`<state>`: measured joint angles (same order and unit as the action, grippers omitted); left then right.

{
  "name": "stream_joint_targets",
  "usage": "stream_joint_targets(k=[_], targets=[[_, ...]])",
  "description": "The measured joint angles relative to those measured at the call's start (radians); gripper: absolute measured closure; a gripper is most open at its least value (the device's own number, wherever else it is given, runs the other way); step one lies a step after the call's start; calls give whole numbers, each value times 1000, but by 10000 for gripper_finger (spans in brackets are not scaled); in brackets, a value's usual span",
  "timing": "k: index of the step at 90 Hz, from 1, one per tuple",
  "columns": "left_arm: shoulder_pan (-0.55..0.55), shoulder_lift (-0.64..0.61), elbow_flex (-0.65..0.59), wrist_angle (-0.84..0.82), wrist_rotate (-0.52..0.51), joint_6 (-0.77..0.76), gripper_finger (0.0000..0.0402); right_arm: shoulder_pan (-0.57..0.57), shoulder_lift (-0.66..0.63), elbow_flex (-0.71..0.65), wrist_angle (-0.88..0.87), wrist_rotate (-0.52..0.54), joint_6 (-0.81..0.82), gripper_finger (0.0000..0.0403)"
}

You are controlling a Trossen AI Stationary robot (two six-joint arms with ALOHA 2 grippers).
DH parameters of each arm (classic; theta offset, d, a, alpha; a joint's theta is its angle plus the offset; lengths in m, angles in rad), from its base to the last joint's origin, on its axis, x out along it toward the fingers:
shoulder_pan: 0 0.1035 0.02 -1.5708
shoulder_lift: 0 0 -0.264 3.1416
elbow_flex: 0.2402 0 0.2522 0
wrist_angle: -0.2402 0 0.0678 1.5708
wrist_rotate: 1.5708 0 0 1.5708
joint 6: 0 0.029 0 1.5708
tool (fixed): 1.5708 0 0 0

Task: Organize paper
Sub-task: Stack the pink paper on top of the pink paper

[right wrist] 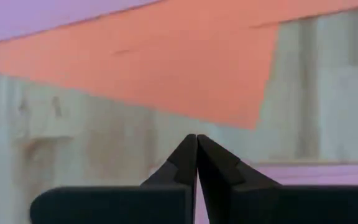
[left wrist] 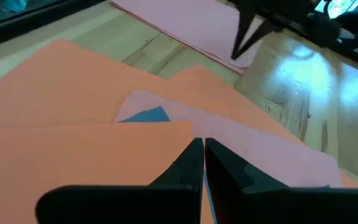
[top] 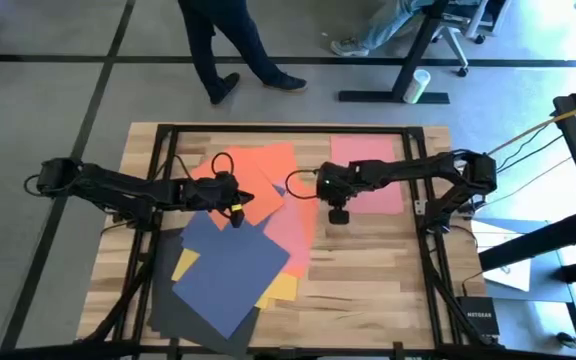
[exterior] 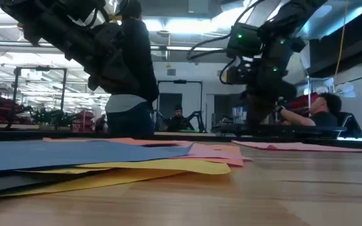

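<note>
The left gripper (top: 236, 212), fingers pressed together and empty, hung over the flat matte orange paper sheet (top: 253, 180) in the left pile. The right gripper (top: 339, 215), likewise pinched empty, hovered beside the separate pink sheet (top: 368, 165).

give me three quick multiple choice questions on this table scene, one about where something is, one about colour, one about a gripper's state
1. Where does the separate pink sheet lie?
A. far right part of the table
B. under the navy sheet
C. on the floor

2. What colour is the sheet on top of the near-left pile?
A. yellow
B. navy blue
C. white

3. How are the left gripper's fingers?
A. wide open
B. shut
C. clamped on a cup

Answers:
1 A: the high view shows it apart from the pile, under the right arm.
2 B: the navy sheet covers the yellow and dark ones.
3 B: the left wrist view shows the tips together over the orange sheet.
</note>
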<state>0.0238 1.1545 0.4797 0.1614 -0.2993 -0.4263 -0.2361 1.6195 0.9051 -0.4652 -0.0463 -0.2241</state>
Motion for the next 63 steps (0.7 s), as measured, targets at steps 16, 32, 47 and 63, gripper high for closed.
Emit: stream_joint_targets(k=[16, 32, 47, 63], targets=[[0, 0, 0, 0, 0, -4, 402, -39, 48, 0, -2, 0, -43, 403], [0, 0, 0, -2, 0, -5, 402, -42, 102, 0, -2, -7, -67, 403], [0, 0, 0, -3, 0, -11, 402, -41, 113, 4, -18, -7, -69, 403], [0, 0, 0, -4, 0, -12, 402, -47, 114, 5, -63, 28, -67, 403]])
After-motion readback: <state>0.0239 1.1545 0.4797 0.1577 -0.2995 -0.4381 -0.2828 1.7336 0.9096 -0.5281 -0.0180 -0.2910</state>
